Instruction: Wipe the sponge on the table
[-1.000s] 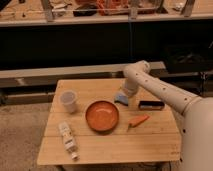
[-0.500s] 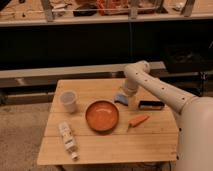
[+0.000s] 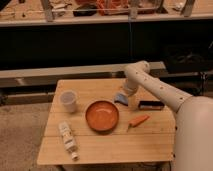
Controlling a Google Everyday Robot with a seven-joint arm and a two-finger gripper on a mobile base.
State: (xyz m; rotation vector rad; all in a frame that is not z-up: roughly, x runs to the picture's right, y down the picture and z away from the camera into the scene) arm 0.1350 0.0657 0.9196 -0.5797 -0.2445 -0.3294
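Observation:
The light-blue sponge [image 3: 120,99] lies on the slatted wooden table [image 3: 105,146], just right of the orange bowl's far rim. My white arm reaches in from the right and bends down over it. The gripper [image 3: 126,93] sits right at the sponge's upper right edge and hides part of it. Whether the gripper touches or holds the sponge does not show.
An orange bowl [image 3: 102,115] stands mid-table. A carrot [image 3: 139,120] and a black flat bar [image 3: 150,105] lie to the right. A pale cup [image 3: 68,101] and a lying bottle [image 3: 67,140] are on the left. A long grey shelf [image 3: 60,75] runs behind.

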